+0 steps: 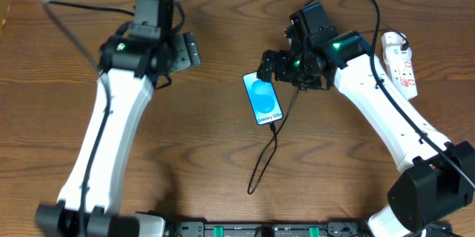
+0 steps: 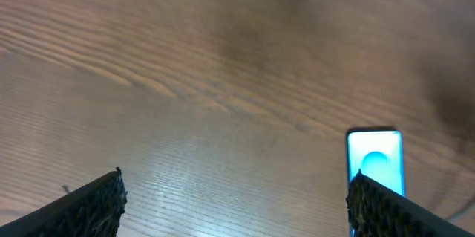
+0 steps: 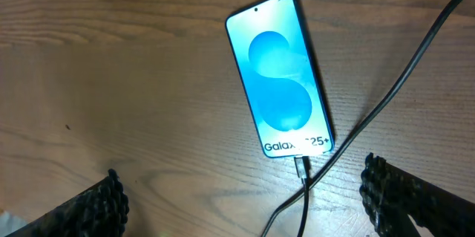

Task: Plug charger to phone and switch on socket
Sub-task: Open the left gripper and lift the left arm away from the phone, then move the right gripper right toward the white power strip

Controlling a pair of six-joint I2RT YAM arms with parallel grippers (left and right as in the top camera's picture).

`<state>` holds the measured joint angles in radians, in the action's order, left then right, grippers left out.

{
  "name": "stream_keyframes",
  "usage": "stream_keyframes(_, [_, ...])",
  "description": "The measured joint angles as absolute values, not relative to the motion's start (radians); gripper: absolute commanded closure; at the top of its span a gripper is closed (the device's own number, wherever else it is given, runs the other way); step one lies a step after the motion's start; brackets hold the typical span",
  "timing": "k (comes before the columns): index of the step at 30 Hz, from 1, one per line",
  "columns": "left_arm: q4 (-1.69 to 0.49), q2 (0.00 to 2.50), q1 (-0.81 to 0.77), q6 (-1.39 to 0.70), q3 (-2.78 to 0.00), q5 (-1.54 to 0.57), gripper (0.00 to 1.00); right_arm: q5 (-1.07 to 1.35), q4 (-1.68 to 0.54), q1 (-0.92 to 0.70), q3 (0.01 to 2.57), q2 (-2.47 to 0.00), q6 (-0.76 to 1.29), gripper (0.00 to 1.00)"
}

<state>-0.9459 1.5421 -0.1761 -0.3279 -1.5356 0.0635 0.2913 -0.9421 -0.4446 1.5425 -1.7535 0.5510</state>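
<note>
Brown wood-grain table (image 1: 215,155), both arms over it. The phone (image 3: 280,81) lies flat, face up, near the table's middle. Its screen is lit bright blue with darker rounded shapes and the black text "Galaxy S25+" along the lower edge. The charger (image 3: 401,81), a thin black cable, has its plug tip touching the middle of the phone's bottom edge. It looks inserted, but how deep it sits cannot be read. From there, in the overhead view, the cable trails toward the near table edge in a narrow loop, and another run passes up under the right arm. The right gripper (image 3: 245,196) hovers just beside the phone's top end, fingers spread wide with nothing between them. Only the phone, table and cable below show in the gap. The left gripper (image 2: 234,192) is well apart from the phone on the left side of the table, likewise released and empty. Its wrist view shows the phone small in the distance past the right finger. The socket (image 1: 401,62), a white strip with red-orange marks, lies at the far right, beyond the right arm. Its switch position is too small to tell.
</note>
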Motion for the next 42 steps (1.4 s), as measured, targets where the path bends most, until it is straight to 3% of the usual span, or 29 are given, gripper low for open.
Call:
stream_keyframes(7, [-0.985, 1.401, -0.176, -0.316, -1.536, 0.078, 0.05, 0.291, -0.942, -0.445, 1.542, -1.753, 0.551, 0.01])
stream_keyframes(20, [-0.985, 1.392, -0.176, -0.316, -1.536, 0.079, 0.05, 0.374, -0.925, -0.394, 1.543, -1.753, 0.459, 0.01])
stream_keyframes(31, [-0.985, 1.392, -0.176, -0.316, -1.536, 0.081, 0.05, 0.631, -0.962, 0.031, 1.555, -1.753, 0.258, 0.01])
stream_keyframes(42, [-0.985, 1.392, -0.176, -0.316, -1.536, 0.081, 0.05, 0.681, -1.05, 0.481, 1.556, -1.753, 0.07, 0.01])
